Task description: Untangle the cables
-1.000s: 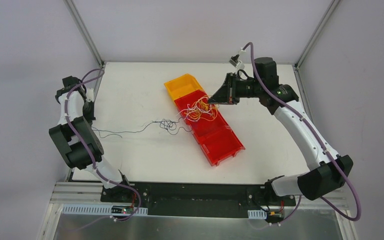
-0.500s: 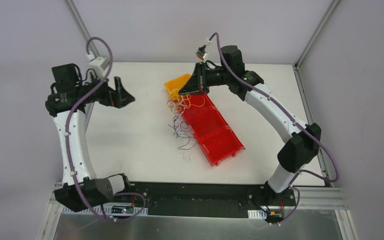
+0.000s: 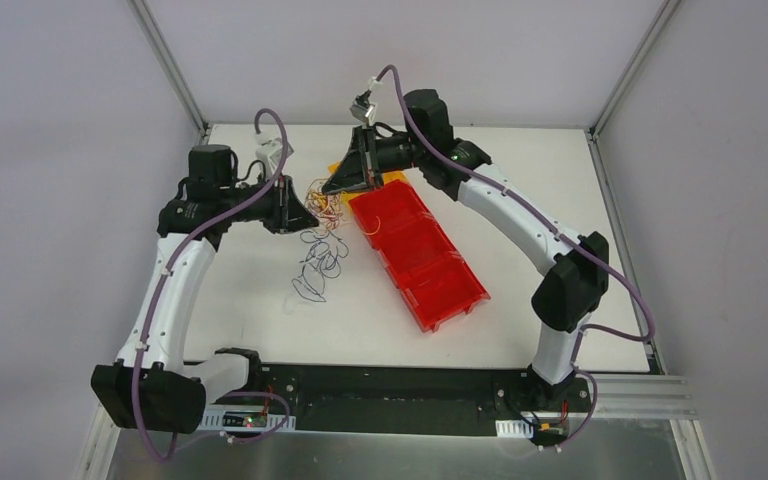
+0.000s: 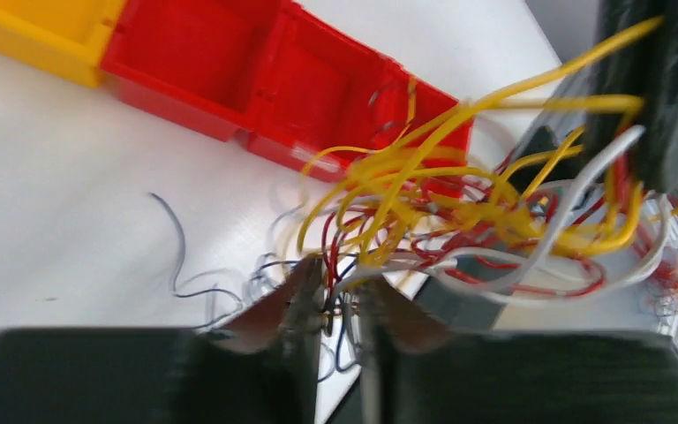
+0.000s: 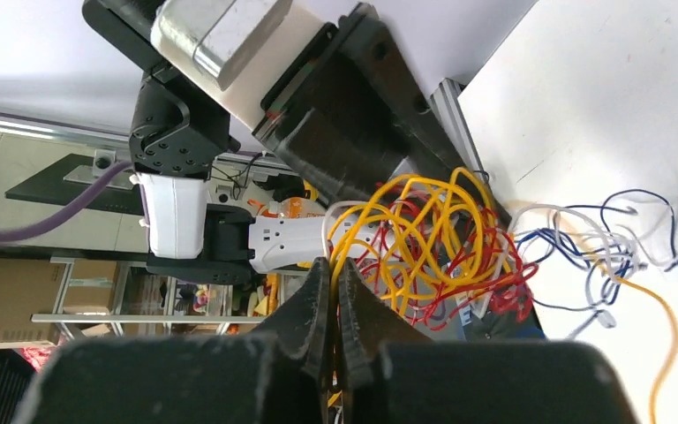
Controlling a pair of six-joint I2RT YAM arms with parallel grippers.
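The cables (image 3: 318,200) are one tangled clump of yellow, red, white and dark blue wires, held in the air left of the bins. Blue and white strands (image 3: 316,265) hang from it onto the table. My right gripper (image 3: 337,187) is shut on yellow strands at the clump's right side; in the right wrist view (image 5: 334,265) the strands run between its closed fingers. My left gripper (image 3: 295,205) is at the clump's left side. In the left wrist view (image 4: 340,291) its jaws are nearly together, with red, blue and white wires (image 4: 459,203) pinched between them.
A row of red bins (image 3: 457,293) lies diagonally across the table's middle, with a yellow bin (image 3: 393,178) at its far end, partly hidden by my right arm. Both show in the left wrist view, red (image 4: 256,79) and yellow (image 4: 35,35). The frame's posts stand at the back corners.
My right gripper carried the clump left, off the red bins. My left arm swung right and closed in on the clump. The loose strands now hang over the table.
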